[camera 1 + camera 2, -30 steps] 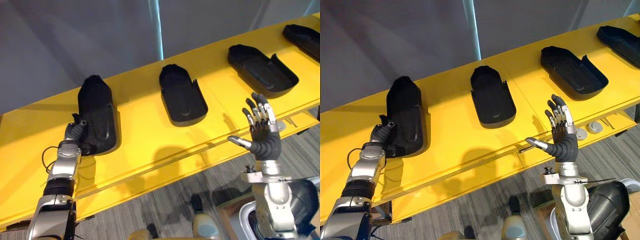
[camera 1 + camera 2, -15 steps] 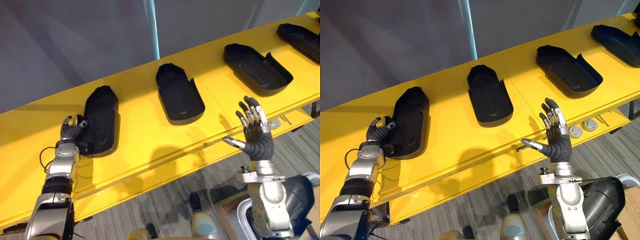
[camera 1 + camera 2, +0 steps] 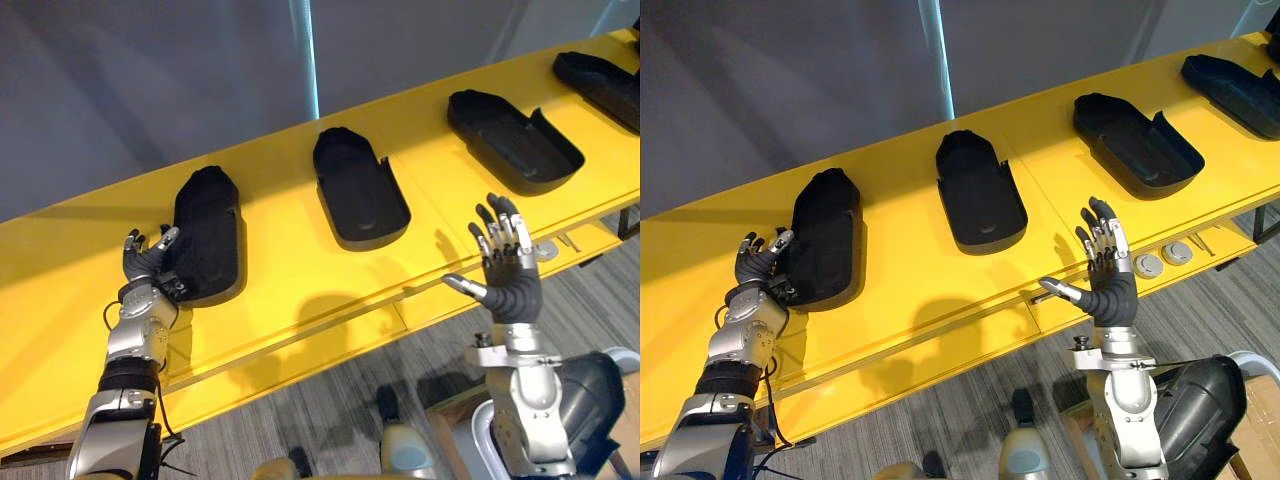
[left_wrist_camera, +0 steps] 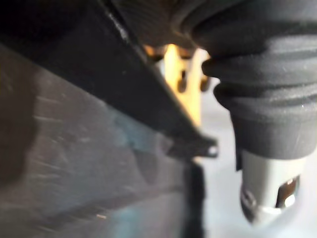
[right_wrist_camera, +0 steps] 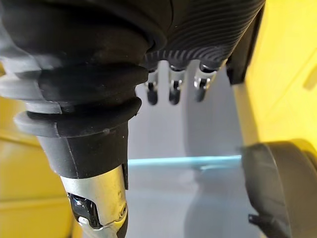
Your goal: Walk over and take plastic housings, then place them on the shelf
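Lower right: right hand [image 3: 505,270] raised before the shelf's front edge, fingers straight and spread, holding nothing.

Lower left: left hand [image 3: 147,262] slack, fingers relaxed against the left rim of the nearest housing [image 3: 208,235], not gripping it. That housing lies flat on the yellow shelf [image 3: 300,270].

Risk: a fingertip snagging the rim could drag it toward the edge, since the shelf looks smooth.

Toward upper right: second housing [image 3: 360,190], third housing [image 3: 515,140], fourth housing [image 3: 600,75]. All are matte black hard plastic, shallow long shells with rounded ends.
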You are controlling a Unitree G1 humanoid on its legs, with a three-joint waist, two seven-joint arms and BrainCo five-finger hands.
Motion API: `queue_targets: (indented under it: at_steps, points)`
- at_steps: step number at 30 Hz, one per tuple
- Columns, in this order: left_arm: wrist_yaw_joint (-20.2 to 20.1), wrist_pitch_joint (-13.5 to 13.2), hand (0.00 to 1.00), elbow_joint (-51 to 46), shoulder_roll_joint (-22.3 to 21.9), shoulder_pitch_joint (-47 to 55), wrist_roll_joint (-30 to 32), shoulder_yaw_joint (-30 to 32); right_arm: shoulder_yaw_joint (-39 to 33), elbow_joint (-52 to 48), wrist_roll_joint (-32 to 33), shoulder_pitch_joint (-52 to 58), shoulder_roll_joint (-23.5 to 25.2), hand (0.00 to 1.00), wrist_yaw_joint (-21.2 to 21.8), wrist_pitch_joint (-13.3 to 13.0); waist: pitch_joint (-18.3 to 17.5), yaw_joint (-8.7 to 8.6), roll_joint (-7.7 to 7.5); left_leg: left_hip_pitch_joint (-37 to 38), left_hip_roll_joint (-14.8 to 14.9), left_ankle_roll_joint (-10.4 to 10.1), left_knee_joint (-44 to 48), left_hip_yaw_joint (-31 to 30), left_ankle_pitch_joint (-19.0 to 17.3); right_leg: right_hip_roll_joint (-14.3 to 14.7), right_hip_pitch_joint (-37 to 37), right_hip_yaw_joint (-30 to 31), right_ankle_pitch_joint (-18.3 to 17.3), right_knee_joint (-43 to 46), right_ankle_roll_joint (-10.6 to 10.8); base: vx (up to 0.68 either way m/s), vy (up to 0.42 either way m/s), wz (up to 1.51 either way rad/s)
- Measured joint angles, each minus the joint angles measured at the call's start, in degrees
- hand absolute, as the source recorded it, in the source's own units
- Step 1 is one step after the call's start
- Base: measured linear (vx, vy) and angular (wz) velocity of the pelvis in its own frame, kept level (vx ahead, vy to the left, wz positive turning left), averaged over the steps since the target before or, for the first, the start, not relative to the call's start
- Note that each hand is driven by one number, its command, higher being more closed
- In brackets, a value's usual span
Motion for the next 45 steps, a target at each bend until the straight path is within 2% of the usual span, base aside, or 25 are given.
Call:
queue_targets:
  at_steps: [6, 10, 11, 14, 15, 16, 17, 19, 20, 21, 23, 25, 26, 27, 28, 30, 32, 33, 34, 35, 38, 41, 43, 44, 45]
  points:
    - [-2.28, -0.7, 0.0, -0.25, -1.22, 1.48, -9.55, 0.34, 0.08, 1.48, 0.0, 0.01, 0.57, 0.0, -0.95, -0.49, -2.37, 0.15, -0.84, 0.03, 0.07, 0.01, 0.02, -0.47, 0.01, -0.02, 0.34, -0.51, 0.07, -0.11, -0.02, -0.02, -0.001, 0.03]
    - [-1.8, -2.19, 0.0, 0.31, -2.29, 2.69, -9.4, 0.37, 0.17, 2.84, 0.0, 0.0, 0.57, 0.0, -0.98, -0.62, -3.54, 0.2, -1.38, 0.91, 0.15, 0.01, -0.03, -0.92, 0.01, -0.01, 1.42, -0.91, 0.05, -0.21, -0.07, -0.03, 0.005, 0.04]
    - [-0.58, -2.93, 0.0, 0.63, -2.67, 2.77, -7.45, 0.46, 0.34, 3.35, 0.01, 0.03, 0.56, 0.0, -1.09, -0.62, -3.97, 0.31, -1.5, 0.9, 0.17, 0.01, -0.05, -0.97, 0.01, -0.01, 1.45, -0.97, 0.01, -0.41, -0.13, -0.05, 0.006, 0.01]
    - [6.93, -6.3, 0.0, 1.23, -3.19, 2.76, 4.11, 4.28, 1.29, 3.47, 0.0, 0.25, 0.82, 0.0, -1.17, -0.82, -4.19, 0.31, -1.82, 0.88, 0.26, 0.0, -0.01, -0.93, 0.02, 0.48, 1.47, -0.97, -0.19, -0.63, -0.46, -0.05, -0.019, -0.01]
    - [10.39, -8.33, 0.0, 0.8, -3.12, 2.75, 10.3, 7.47, 1.25, 3.46, 0.0, 0.39, 0.83, 0.0, -1.23, -0.98, -4.23, 0.31, -1.76, 0.88, 0.38, -0.01, 0.0, -0.84, 0.02, 0.63, 1.47, -0.96, -0.17, -0.63, -0.6, 0.0, 0.0, 0.0]
    - [14.24, -10.7, 0.0, -1.22, -2.88, 2.75, 17.05, 10.74, 1.13, 3.44, 0.01, 0.81, 0.83, 0.0, -1.39, -1.24, -4.3, 0.48, -1.65, 0.87, 0.57, -0.05, -0.01, -0.64, 0.04, 0.82, 1.46, -0.99, -0.17, -0.61, -0.7, 0.0, 0.0, 0.0]
    - [15.82, -11.92, 0.0, -2.79, -2.56, 2.76, 20.44, 12.07, 1.11, 3.44, 0.02, 1.06, 0.83, 0.0, -1.49, -1.37, -4.34, 0.66, -1.59, 0.86, 0.69, -0.07, -0.02, -0.6, 0.05, 0.96, 1.43, -0.98, -0.17, -0.52, -0.74, 0.0, 0.0, 0.0]
    - [18.38, -15.33, 0.0, -12.57, 0.42, 2.8, 28.07, 14.23, 0.88, 3.36, 0.01, 1.4, 0.83, 0.0, -2.27, -2.3, -4.63, 1.59, -1.19, 0.79, 0.88, -0.28, -0.19, -0.61, 0.17, 1.34, 1.27, -1.09, 0.05, -0.14, -0.68, 0.0, 0.0, 0.0]
    - [18.33, -16.29, 0.0, -15.76, 0.95, 3.07, 28.81, 14.4, 0.76, 3.32, 0.03, 1.3, 0.83, 0.0, -2.32, -2.39, -4.88, 1.71, -0.95, 0.76, 0.88, -0.3, -0.27, -0.7, 0.18, 1.39, 1.26, -1.2, 0.09, -0.13, -0.7, 0.01, -0.009, 0.07]
    - [17.73, -18.63, 0.0, -23.66, 1.17, 5.04, 29.1, 14.47, 0.51, 3.21, 0.04, 1.26, 0.82, 0.0, -2.37, -2.54, -5.86, 1.74, -0.19, 0.73, 0.88, -0.36, -0.68, -1.18, 0.22, 1.4, 1.21, -1.57, 0.1, -0.13, -0.68, 0.02, 0.004, 0.09]
    - [17.16, -21.24, 0.0, -36.37, -0.68, 10.12, 32.26, 14.39, -0.05, 2.69, 0.08, 1.37, 0.85, 0.0, -2.43, -2.57, -7.49, 1.8, 1.33, 0.88, 0.91, -0.34, -1.16, -1.29, 0.23, 1.3, 1.24, -2.28, 0.1, -0.12, -0.68, 0.05, 0.021, 0.07]
    - [15.87, -23.16, 0.0, -51.51, -8.02, 18.53, 36.68, 13.5, -2.13, 1.21, 0.07, 1.88, 1.48, 0.0, -3.15, -2.47, -8.77, 2.16, 3.07, 1.41, 0.68, -0.3, -1.74, -1.34, 0.26, 0.97, 1.66, -2.63, 0.1, -0.12, -0.67, 0.03, 0.036, 0.03]
    - [15.45, -23.43, 0.0, -54.58, -10.22, 20.88, 37.68, 12.89, -2.63, 0.51, 0.01, 2.43, 1.9, 0.0, -3.73, -2.43, -8.79, 2.43, 3.24, 1.82, 0.66, -0.29, -1.78, -1.35, 0.26, 0.95, 2.09, -2.67, 0.07, -0.13, -0.64, 0.0, 0.0, 0.0]
    - [14.63, -24.75, 0.0, -58.93, -14.45, 25.55, 38.92, 11.2, -3.77, -0.88, -1.04, 3.88, 3.16, 0.0, -5.13, -2.28, -8.85, 3.07, 3.18, 2.09, 0.72, -0.28, -1.77, -1.38, 0.25, 1.02, 2.7, -2.78, -0.07, -0.14, -0.54, -0.07, 0.009, 0.1]
    - [13.38, -25.94, 0.0, -61.37, -17.4, 29.39, 39.2, 9.21, -4.67, -2.22, -2.21, 5.3, 4.48, 0.0, -6.43, -2.22, -8.75, 3.17, 2.59, 2.08, 0.74, -0.24, -1.75, -1.67, 0.22, 0.98, 3.05, -3.44, -0.36, -0.17, -0.46, -0.09, -0.003, 0.15]
    - [10.83, -27.73, 0.0, -62.83, -19.14, 33.43, 39.75, 5.0, -5.09, -2.56, -3.81, 6.39, 6.37, 0.0, -8.94, -1.95, -8.74, 3.61, 1.19, 1.87, 0.66, 0.05, -1.61, -2.18, -0.01, 1.05, 3.31, -3.98, -1.21, -0.71, -0.73, -0.13, -0.03, 0.14]
    - [7.73, -29.77, 0.0, -63.63, -19.09, 34.77, 39.76, -0.97, -5.23, -3.55, -4.62, 7.23, 7.61, 0.0, -11.41, -1.88, -8.81, 3.74, 0.19, 1.93, 1.11, 0.18, -1.75, -1.2, -0.07, 1.4, 2.88, -3.93, -2.47, -0.75, 0.17, -0.14, -0.054, -0.12]
    - [6.36, -30.33, 0.0, -63.61, -19.18, 34.76, 39.24, -2.89, -5.39, -4.08, -4.62, 7.56, 7.6, 0.0, -12.07, -1.9, -8.77, 3.68, 1.21, 1.72, 2.1, 0.55, -2.03, -0.85, 0.1, 1.85, 2.69, -3.94, -3.14, -0.74, 0.38, -0.06, -0.063, -0.34]
    - [4.17, -30.9, 0.0, -63.51, -19.33, 34.67, 38.59, -5.94, -5.73, -4.49, -4.6, 8.11, 7.66, 0.0, -13.0, -1.99, -9.18, 3.35, 1.91, 1.57, 3.25, 0.6, -2.63, 0.43, 0.3, 2.38, 1.42, -3.46, -3.53, 1.8, -0.29, 0.04, -0.042, -0.3]
    - [2.88, -31.47, 0.0, -63.29, -19.32, 34.3, 37.99, -8.61, -6.19, -4.81, -4.79, 8.98, 7.88, 0.0, -13.79, -2.01, -9.56, 2.35, 0.68, 1.95, 2.51, 0.12, -3.06, 0.79, 0.65, 2.22, 1.54, -3.09, -3.34, 2.74, -0.69, 0.07, -0.037, -0.32]
    - [1.87, -31.76, 0.0, -61.53, -20.52, 33.89, 36.91, -11.8, -7.93, -5.1, -6.62, 10.33, 7.8, 0.0, -15.03, -1.97, -9.37, 1.38, 1.94, 1.96, 3.0, -1.06, -3.11, 3.9, 1.0, 3.8, 0.8, -0.14, -0.69, -0.17, -1.23, 0.03, -0.035, -0.58]
    - [3.76, -31.51, 0.0, -59.69, -21.17, 31.65, 37.08, -11.78, -7.56, -5.11, -6.55, 10.68, 7.66, 0.0, -14.63, -1.9, -8.01, 1.49, 2.7, 1.58, 3.58, -1.07, -0.42, 5.88, -0.53, 5.69, -2.05, 6.09, 0.49, -0.17, -1.57, 0.0, -0.039, -0.97]
    - [7.73, -31.24, 0.0, -59.71, -21.1, 31.85, 38.58, -11.02, -5.44, -5.1, -5.66, 9.23, 7.49, 0.0, -12.57, -1.92, -7.4, 1.76, 2.09, 0.01, 3.28, 2.3, 5.58, 0.32, -3.13, 6.99, -2.93, 11.77, 0.68, -0.17, -1.82, -0.02, -0.03, -1.41]
    - [9.77, -30.79, 0.0, -59.75, -21.13, 32.36, 39.79, -10.55, -4.24, -5.09, -5.05, 8.5, 7.06, 0.0, -11.38, -1.97, -6.85, 2.02, 1.46, -1.04, 2.66, 4.3, 9.2, -4.39, -5.33, 7.56, -3.06, 14.87, 0.65, -0.18, -1.84, -0.1, 0.068, -1.68]
    - [12.39, -30.12, 0.0, -60.18, -21.04, 33.47, 41.57, -10.17, -2.99, -5.05, -3.55, 7.3, 5.73, 0.0, -9.53, -2.06, -6.66, 2.85, 1.86, -1.68, 0.88, 4.61, 11.52, -11.37, -8.71, 9.17, -4.06, 18.58, 0.32, -0.4, -2.23, -0.19, 0.119, -2.15]
